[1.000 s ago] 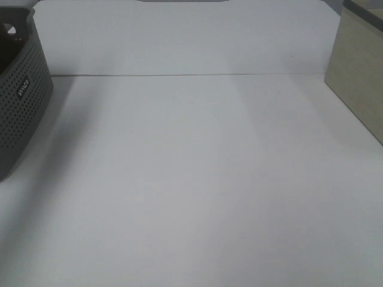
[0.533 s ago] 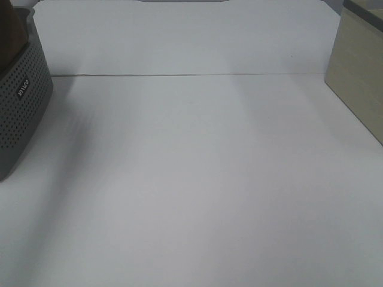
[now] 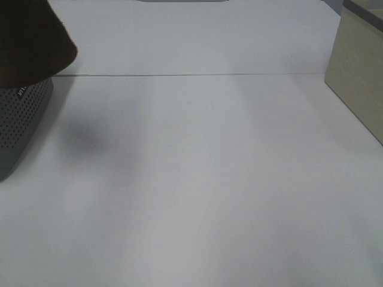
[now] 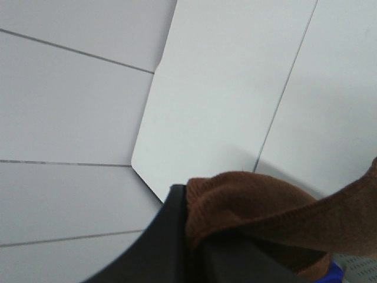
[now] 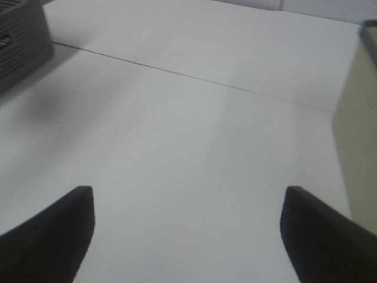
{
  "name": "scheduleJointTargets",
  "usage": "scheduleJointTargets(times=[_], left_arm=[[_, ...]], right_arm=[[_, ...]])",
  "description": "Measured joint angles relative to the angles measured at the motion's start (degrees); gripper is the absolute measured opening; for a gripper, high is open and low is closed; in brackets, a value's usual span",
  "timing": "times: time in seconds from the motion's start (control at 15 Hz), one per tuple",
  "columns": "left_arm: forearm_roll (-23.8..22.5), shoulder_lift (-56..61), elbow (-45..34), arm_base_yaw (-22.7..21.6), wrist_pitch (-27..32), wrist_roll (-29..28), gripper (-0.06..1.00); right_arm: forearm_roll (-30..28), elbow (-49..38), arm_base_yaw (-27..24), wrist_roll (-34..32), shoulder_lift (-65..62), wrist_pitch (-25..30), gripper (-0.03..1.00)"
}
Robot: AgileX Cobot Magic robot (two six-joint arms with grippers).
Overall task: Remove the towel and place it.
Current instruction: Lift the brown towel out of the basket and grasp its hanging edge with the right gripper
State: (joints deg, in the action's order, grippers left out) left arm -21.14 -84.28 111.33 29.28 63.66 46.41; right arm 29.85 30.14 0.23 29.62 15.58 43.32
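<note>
Cloth is what my left pincer [image 4: 194, 236] is clamped on: the jaws are closed tight over a bunched fold of the towel [image 4: 253, 206], and the brown terry bulges out, rounded, beside the dark finger. I judge that I hold it by a pinch because a limp cloth offers no firm edge to take; the rest hangs from that one point. My right pincer [image 5: 187, 197] holds nothing. Its two dark fingers are spread wide over bare tabletop [image 5: 177, 135], probably ready to take a free corner or help lay the cloth out.

From the high camera the towel [image 3: 30, 42] shows as a dark brown, cone-like mass at the far left. It is raised over the basket [image 3: 18, 131] and hides the basket's upper rim. I cannot tell whether its lower end is clear of the basket. A soft shadow lies on the tabletop beside it. The basket is grey plastic, its curved wall pierced with rows of small holes, and it stands at the left edge. The tabletop is smooth, matt white, with room in the middle for setting the towel down. Farther right stands a pale beige box [image 3: 359, 78] with flat sides. Towards the back the white surface continues flat beyond a thin seam.
</note>
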Motion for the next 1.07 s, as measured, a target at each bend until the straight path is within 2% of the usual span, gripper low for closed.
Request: scheduleJointTargets(times=[0.13, 0.27, 0.33, 0.4, 0.53, 0.67, 0.73, 0.93, 1.07], left_arm=[[-1.7, 0.0, 0.0, 5.1, -2.2, -0.3, 0.00], [-2.1, 0.0, 0.0, 10.0, -4.4, -0.6, 0.00], [-2.1, 0.0, 0.0, 11.1, -4.9, -0.6, 0.00], [-2.1, 0.0, 0.0, 13.1, -6.1, -0.7, 0.00], [-2.1, 0.0, 0.0, 16.4, -6.8, -0.7, 0.00], [-2.4, 0.0, 0.0, 19.6, -9.1, -0.7, 0.00], [-2.5, 0.0, 0.0, 20.3, -9.6, -0.7, 0.00], [-2.5, 0.0, 0.0, 21.6, -9.6, -0.7, 0.00], [-2.5, 0.0, 0.0, 21.9, -9.8, -0.7, 0.00]], right_arm=[[16.0, 0.0, 0.0, 21.5, 11.5, -3.0, 0.82], [32.4, 0.0, 0.0, 42.6, 23.2, -1.9, 0.82], [36.4, 0.0, 0.0, 47.7, 25.7, -1.0, 0.82], [42.9, 0.2, 0.0, 56.6, 31.3, 1.2, 0.82], [51.3, 2.8, 0.0, 68.4, 43.5, 7.4, 0.82], [58.3, 10.1, 0.0, 77.6, 57.1, 15.8, 0.82], [58.9, 12.6, 0.7, 78.1, 60.7, 18.2, 0.82], [59.1, 18.6, 7.4, 77.8, 66.4, 18.6, 0.82], [55.5, 22.9, 12.9, 74.3, 68.8, 18.3, 0.82]])
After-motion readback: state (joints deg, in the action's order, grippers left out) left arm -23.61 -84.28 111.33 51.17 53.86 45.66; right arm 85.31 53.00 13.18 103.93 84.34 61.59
